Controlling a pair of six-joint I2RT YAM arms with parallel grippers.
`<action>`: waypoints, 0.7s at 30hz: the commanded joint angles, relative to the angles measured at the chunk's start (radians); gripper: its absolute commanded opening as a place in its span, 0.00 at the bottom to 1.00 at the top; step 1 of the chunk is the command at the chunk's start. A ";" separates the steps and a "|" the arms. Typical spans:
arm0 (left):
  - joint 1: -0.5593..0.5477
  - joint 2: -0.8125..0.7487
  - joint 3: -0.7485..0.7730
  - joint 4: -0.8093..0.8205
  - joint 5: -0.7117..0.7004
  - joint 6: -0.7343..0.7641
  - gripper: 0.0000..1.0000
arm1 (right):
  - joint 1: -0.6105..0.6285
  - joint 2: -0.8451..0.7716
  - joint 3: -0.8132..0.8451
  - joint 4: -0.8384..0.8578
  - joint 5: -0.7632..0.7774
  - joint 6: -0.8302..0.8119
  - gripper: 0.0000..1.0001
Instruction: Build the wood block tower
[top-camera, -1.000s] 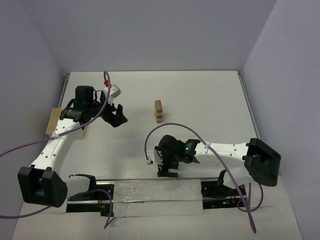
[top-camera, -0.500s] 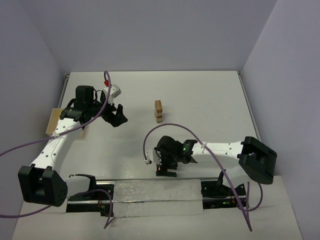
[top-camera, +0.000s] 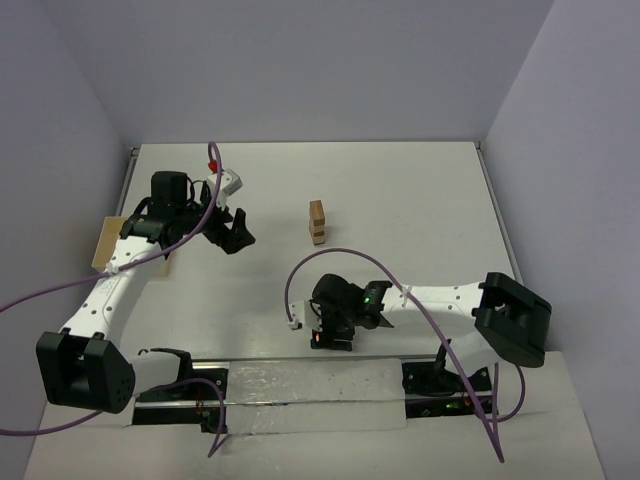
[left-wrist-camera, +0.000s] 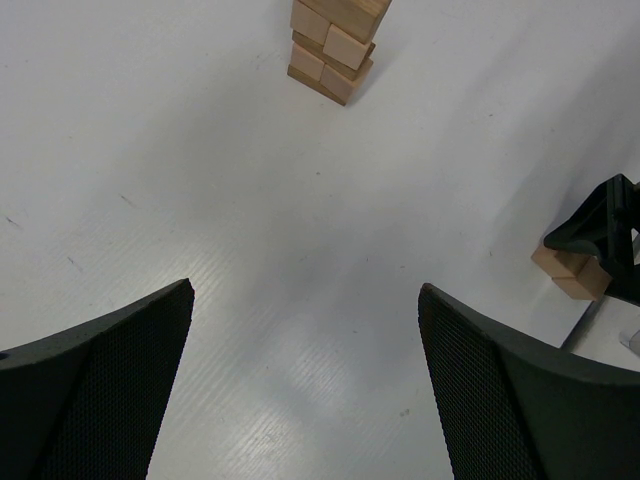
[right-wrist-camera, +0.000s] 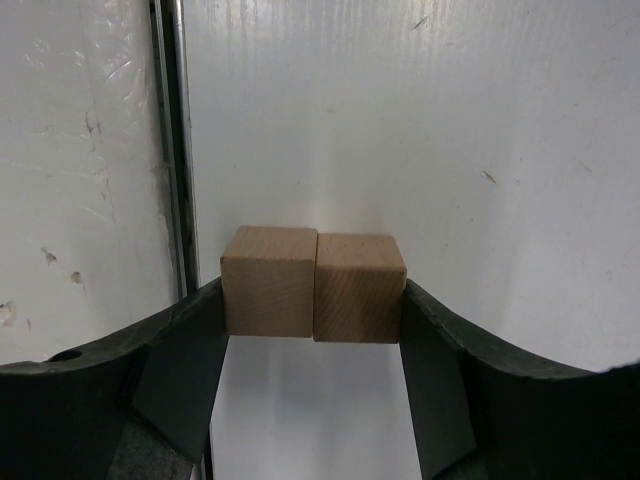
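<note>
The tower (top-camera: 316, 221) is a short column of tan wood blocks standing mid-table, and its lower part shows in the left wrist view (left-wrist-camera: 335, 50). Two wood blocks, both cubes, sit side by side on the table: the left cube (right-wrist-camera: 268, 282) and the right cube (right-wrist-camera: 360, 290). My right gripper (right-wrist-camera: 313, 300) is shut on the pair, one finger pressing each outer face. From above, this gripper (top-camera: 333, 338) points down near the table's front edge and hides the cubes. My left gripper (top-camera: 238, 235) hangs open over bare table left of the tower, with nothing between its fingers (left-wrist-camera: 520, 390).
A pale shallow tray (top-camera: 105, 243) lies at the left edge under the left arm. A dark rail (right-wrist-camera: 170, 150) runs just beside the held cubes, along the front mounting strip (top-camera: 300, 385). Purple cables loop over both arms.
The right gripper's jaws closed in onto the two cubes. The left arm has not moved.
</note>
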 joint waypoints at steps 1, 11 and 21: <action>-0.005 -0.003 0.002 0.042 0.002 0.011 0.99 | 0.007 -0.005 0.012 0.030 0.006 0.013 0.58; -0.005 0.003 0.002 0.037 0.007 0.018 0.99 | -0.172 -0.097 0.210 -0.281 -0.159 -0.158 0.44; -0.003 0.036 0.035 0.003 0.084 0.054 0.99 | -0.535 0.159 0.904 -0.865 -0.241 -0.659 0.30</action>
